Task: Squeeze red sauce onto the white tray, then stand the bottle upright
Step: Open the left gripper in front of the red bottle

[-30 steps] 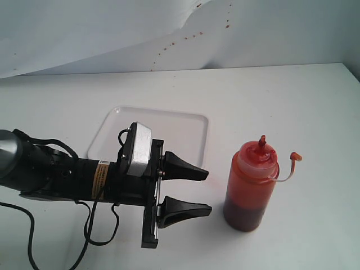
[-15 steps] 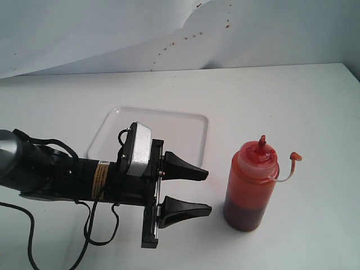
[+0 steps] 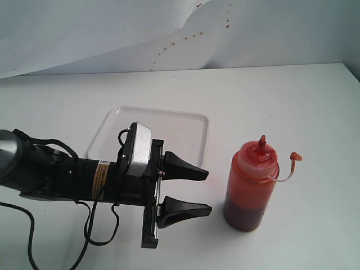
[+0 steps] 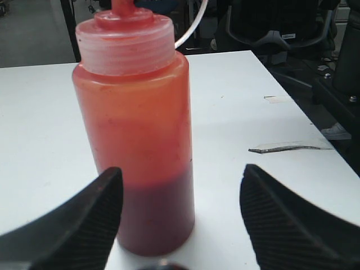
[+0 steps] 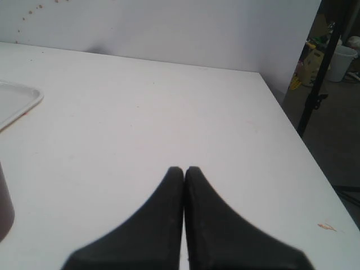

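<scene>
2 grippers, 1 bottle, status:

Bottle is upright on table, standing free, nothing touching it. Nozzle points up, uncapped. Cap hangs off bottle's right side on a thin tether. Sauce inside: dark red layer in the lower part, walls above smeared orange-red up to the shoulder.

Left gripper: jaws spread, nothing between them. In ext view it lies low and roughly horizontal just left of bottle. Fingers point at the bottle, tips just short of its side w/ a sliver of table showing between. Left wrist cam agrees: bottle dead ahead, roughly centred between the two pads, which aren't on it.

Tray: flat on table, left of bottle and further back, near but apart. Its corner nearest the bottle sits right by the upper left finger. Can't tell if any sauce is on it, since gripper body covers the tray's front part. The part I can see reads plain white.

Right gripper: jaws pressed together, holding nothing, out of ext view. Its wrist cam shows bare table ahead. Bottle's dark base shows only at frame edge, off to one side of the fingers, no contact.

Backdrop behind bottle: white sheet w/ small red specks.
</scene>
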